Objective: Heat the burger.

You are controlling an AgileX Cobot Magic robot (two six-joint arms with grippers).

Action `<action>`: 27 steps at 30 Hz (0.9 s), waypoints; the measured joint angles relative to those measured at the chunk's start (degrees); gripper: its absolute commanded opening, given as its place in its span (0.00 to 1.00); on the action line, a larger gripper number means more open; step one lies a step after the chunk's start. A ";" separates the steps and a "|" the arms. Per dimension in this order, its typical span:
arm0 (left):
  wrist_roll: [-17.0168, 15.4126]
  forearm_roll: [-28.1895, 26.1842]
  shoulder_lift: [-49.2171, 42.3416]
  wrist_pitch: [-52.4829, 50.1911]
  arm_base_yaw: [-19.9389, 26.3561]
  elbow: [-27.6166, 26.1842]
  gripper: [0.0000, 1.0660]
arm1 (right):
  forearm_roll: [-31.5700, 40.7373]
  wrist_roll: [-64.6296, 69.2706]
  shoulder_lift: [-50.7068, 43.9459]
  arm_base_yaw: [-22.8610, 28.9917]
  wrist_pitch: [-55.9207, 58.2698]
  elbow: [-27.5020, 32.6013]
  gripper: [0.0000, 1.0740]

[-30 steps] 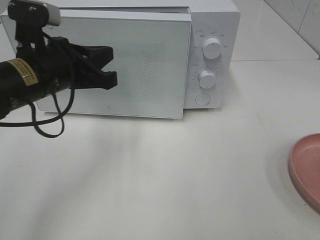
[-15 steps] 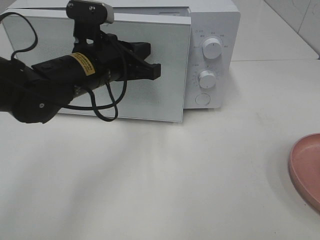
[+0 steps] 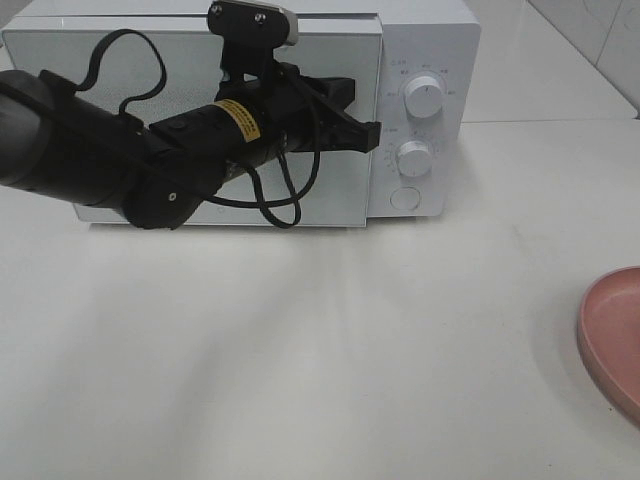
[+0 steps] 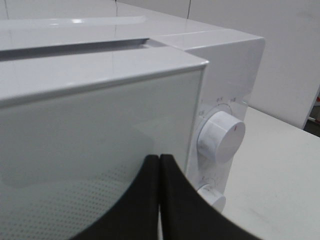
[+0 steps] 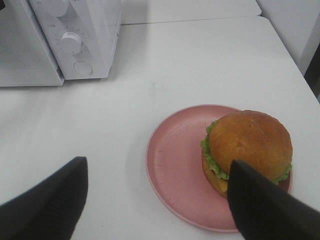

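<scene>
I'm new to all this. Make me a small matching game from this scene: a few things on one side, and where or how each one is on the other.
Things:
1. burger
2. left gripper
3. right gripper
4. upper knob

States:
A. shut, in front of the microwave door
B. on the microwave's white panel
C. on the pink plate
D. open, above the plate

Pairs: 1-C, 2-A, 3-D, 4-B
</scene>
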 measured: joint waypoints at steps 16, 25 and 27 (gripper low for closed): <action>3.44 0.46 0.17 11.52 1.03 -5.67 0.00 | 0.00 0.00 0.00 0.00 0.00 0.00 0.67; 3.32 -3.44 -5.56 37.41 -2.81 -6.13 0.11 | 0.00 0.00 0.00 0.00 0.00 0.00 0.67; 3.32 -3.44 -8.02 48.70 -5.16 -6.13 0.45 | 0.00 0.00 0.00 0.00 0.00 0.00 0.67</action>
